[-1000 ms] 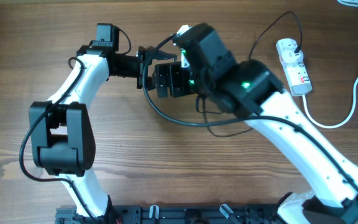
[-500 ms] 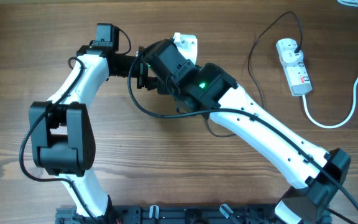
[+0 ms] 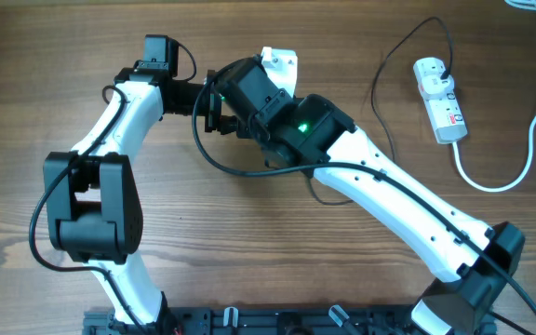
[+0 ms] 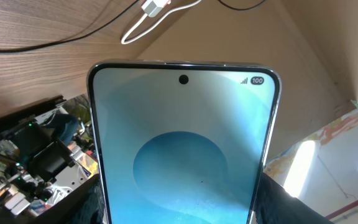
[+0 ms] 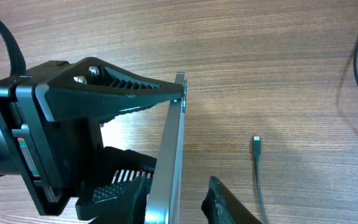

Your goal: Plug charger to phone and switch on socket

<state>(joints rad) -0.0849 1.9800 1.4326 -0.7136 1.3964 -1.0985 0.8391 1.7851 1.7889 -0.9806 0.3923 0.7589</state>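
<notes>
The phone [image 4: 182, 155], cyan screen toward the left wrist camera, sits between the fingers of my left gripper [image 4: 180, 208], which is shut on its long sides. Overhead, the right wrist's white bracket [image 3: 280, 63] pokes out past the arm. In the right wrist view the phone [image 5: 169, 149] is edge-on and my right gripper [image 5: 178, 186] straddles that edge. Its left finger is close against the phone and a gap shows at its right finger [image 5: 224, 202]. The charger's plug tip [image 5: 256, 144] lies loose on the table to the right. The socket [image 3: 440, 98] lies far right with the charger cable [image 3: 376, 88] leading from it.
A thick white lead [image 3: 519, 158] curves from the socket toward the table's right edge. The right arm [image 3: 389, 200] crosses the table diagonally above the charger cable. Bare wooden table [image 3: 249, 261] lies in front of both arms.
The right arm swung left over the phone in the left gripper, and its jaws have narrowed around the phone's edge. The left arm and phone stayed put.
</notes>
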